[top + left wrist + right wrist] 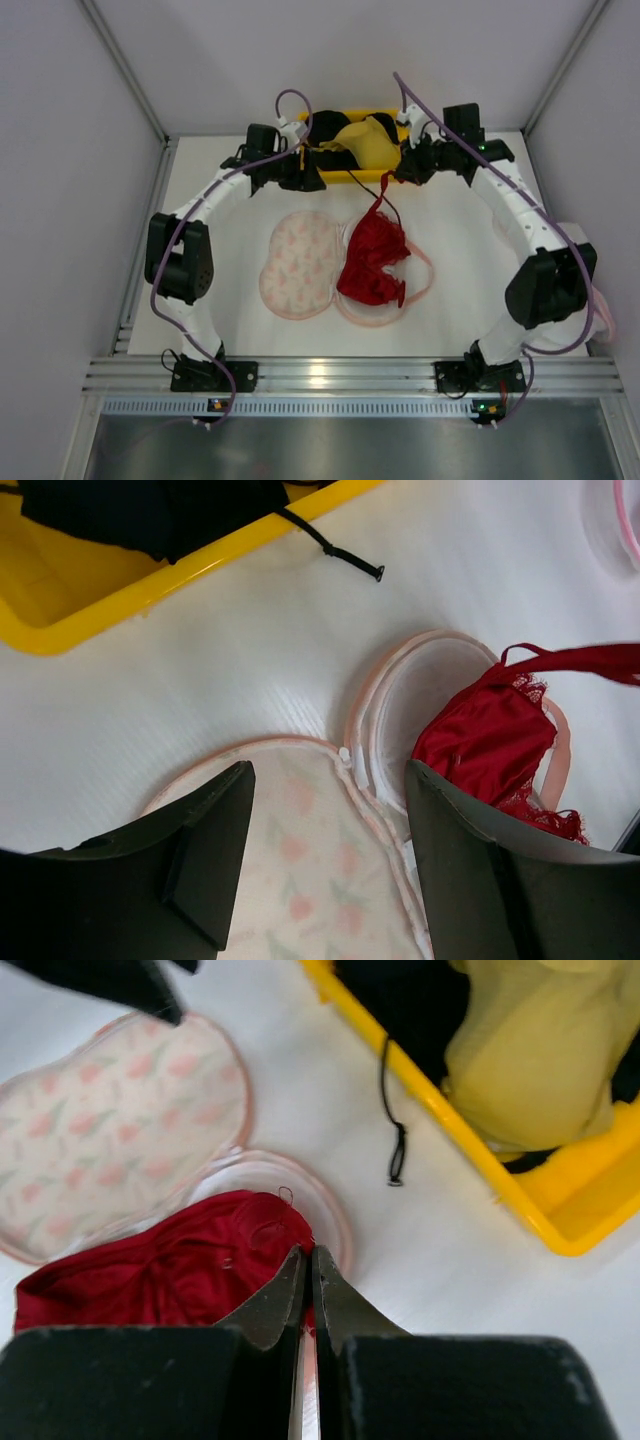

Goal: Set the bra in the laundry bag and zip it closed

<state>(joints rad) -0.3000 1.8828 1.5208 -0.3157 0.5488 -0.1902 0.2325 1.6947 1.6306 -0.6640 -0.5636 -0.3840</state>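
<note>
The laundry bag [300,262] lies open and flat mid-table, its printed lobe on the left and its other half under the red bra [372,262]. My right gripper [400,172] is shut on the bra's thin strap, pulled taut up from the cups. In the right wrist view the shut jaws [309,1252] pinch red fabric above the bra [150,1275] and bag [110,1110]. My left gripper [308,180] is open and empty over the bag's far edge. In the left wrist view its fingers [328,770] straddle the printed lobe [310,860], with the bra [490,735] to the right.
A yellow bin [365,176] stands at the back with a yellow bra [365,138] and black bras [325,128]. A black strap [335,548] hangs out onto the table. A pink-edged bag [603,318] lies at the right edge. Walls enclose three sides.
</note>
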